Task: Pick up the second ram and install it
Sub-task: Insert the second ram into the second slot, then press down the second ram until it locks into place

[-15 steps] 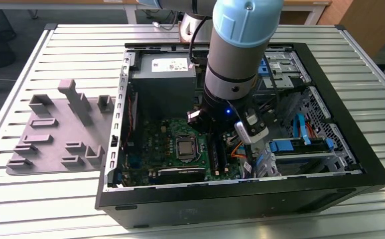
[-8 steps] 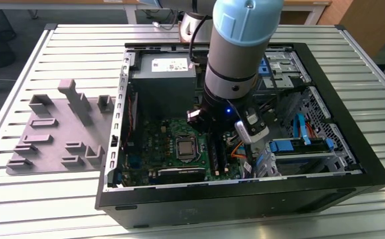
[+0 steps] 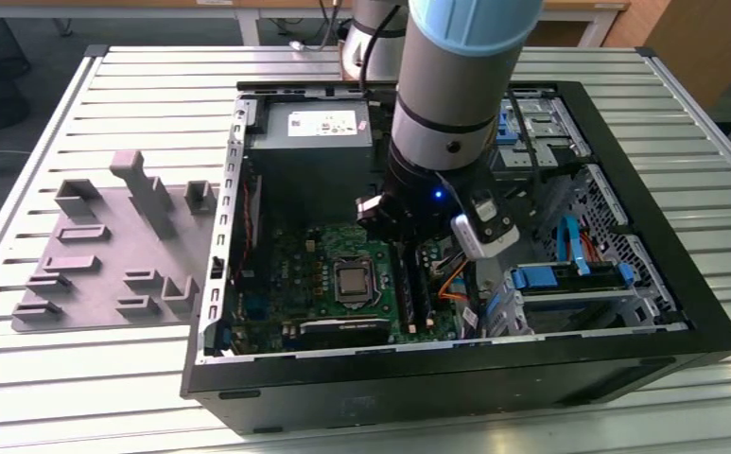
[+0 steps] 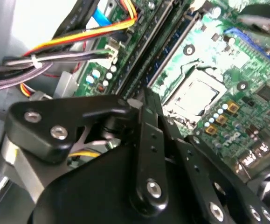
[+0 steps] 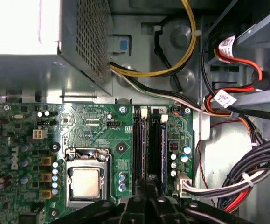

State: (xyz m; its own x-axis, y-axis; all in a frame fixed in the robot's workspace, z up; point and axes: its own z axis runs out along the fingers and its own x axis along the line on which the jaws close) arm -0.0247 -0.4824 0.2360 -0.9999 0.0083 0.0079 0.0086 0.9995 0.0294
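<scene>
The second ram [image 4: 171,52] looks to me like the thin blue-green strip standing in a long black slot, right under my claw [image 4: 146,95]. My claw's fingers look pressed together, and I can't tell if they pinch the stick. I think I'm at the pushing-in step. It needs a straight, gentle push. Around it lies the green board [image 5: 102,135], inside the case [image 3: 466,378].
</scene>
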